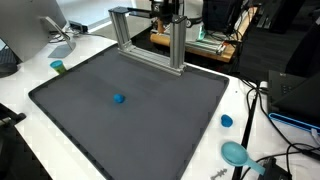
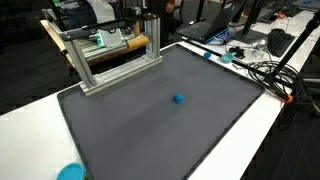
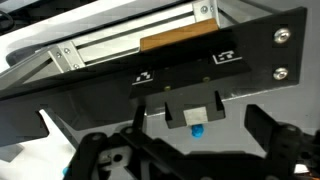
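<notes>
Cup, green (image 1: 58, 67), sits left on the white table (image 1: 25, 90), off the dark mat (image 1: 70, 110). Blue ball (image 1: 119, 98) lies loose and alone mid-mat. Aluminium frame (image 1: 150, 42) stands on the mat's back edge. We find the gripper (image 3: 192, 148) close against it, jaws apart and empty. Small blue piece (image 3: 197, 130) sits dead ahead, seen past a grey bracket (image 3: 195, 110). Cables (image 1: 285, 150) trail right, with desks behind.
</notes>
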### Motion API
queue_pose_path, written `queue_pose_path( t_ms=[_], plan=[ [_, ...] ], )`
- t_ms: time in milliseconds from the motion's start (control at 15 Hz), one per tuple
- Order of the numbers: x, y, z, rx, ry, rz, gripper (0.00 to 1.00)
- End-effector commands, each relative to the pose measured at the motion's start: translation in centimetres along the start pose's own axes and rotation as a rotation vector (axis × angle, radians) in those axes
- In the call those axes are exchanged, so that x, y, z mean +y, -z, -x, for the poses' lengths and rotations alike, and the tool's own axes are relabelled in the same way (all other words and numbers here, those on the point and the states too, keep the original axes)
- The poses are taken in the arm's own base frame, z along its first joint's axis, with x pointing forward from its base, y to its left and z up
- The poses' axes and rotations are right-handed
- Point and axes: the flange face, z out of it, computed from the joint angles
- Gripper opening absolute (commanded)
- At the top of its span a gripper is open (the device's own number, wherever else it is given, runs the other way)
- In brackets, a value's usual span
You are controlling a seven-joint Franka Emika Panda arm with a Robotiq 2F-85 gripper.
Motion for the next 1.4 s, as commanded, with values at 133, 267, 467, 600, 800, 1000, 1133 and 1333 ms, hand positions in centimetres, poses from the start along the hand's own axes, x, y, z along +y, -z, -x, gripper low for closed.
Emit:
queue_pose_path(
  t_ms=[133,267,467,600,800,1000,1133,1333],
  plan=[
    [0.1,-0.1,-0.3,0.017,0.092,0.018,1.0],
    [0.5,-0.2,-0.6,0.021,0.123,0.005,0.91],
    [0.9,-0.8,-1.0,0.005,0.168,-0.029,0.89],
    [1.4,-1.3,-1.0,-0.017,0.166,-0.034,0.89],
    [1.5,-1.5,-0.8,-0.038,0.153,-0.027,0.87],
    [0.9,-1.0,-0.5,-0.03,0.151,-0.027,0.77],
    [0.6,-1.0,-0.3,-0.028,0.146,-0.022,0.65],
    [0.4,-1.0,-0.3,-0.03,0.184,-0.035,0.82]
  ],
)
